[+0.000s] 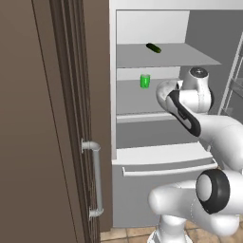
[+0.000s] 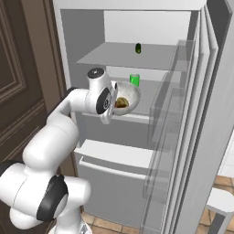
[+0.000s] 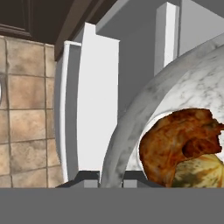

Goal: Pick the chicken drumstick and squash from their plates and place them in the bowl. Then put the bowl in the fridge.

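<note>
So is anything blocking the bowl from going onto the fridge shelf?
Nothing visible blocks it. The fridge door is open, and the gripper is shut on the rim of the bowl, holding it at the middle shelf with the chicken drumstick and squash inside. A green can stands further back on that shelf.

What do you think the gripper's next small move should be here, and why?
Probably ease the bowl further in and down onto the fridge shelf beside the green can. The gripper is shut on the bowl's rim, the bowl is tilted, and it already holds the drumstick and squash.
</note>
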Tool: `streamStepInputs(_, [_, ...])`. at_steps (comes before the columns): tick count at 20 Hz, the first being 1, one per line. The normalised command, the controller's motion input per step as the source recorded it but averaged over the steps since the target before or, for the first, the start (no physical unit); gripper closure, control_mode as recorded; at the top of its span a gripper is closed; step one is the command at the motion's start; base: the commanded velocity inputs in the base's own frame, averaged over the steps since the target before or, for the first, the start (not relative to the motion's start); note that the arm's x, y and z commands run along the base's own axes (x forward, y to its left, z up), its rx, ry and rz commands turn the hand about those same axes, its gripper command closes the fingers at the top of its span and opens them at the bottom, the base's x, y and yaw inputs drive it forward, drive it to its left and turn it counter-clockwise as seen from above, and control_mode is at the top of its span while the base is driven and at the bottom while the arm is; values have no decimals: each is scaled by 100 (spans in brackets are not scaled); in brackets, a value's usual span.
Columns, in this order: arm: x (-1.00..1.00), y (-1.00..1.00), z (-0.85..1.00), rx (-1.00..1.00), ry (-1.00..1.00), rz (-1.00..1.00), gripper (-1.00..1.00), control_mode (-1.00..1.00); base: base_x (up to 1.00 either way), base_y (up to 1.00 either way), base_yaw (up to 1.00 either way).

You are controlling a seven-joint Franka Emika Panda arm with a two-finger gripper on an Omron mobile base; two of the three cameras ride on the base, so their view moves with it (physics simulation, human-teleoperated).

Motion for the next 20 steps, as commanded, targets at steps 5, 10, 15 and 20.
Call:
streamStepInputs(5, [10, 0, 0, -1, -8, 0, 100, -100, 0, 0, 0])
streamStepInputs(10, [12, 0, -2, 0, -2, 0, 100, -100, 0, 0, 0])
streamStepInputs(15, [21, -3, -5, 0, 0, 0, 100, -100, 0, 0, 0])
streamStepInputs(20, [25, -3, 0, 0, 0, 0, 100, -100, 0, 0, 0])
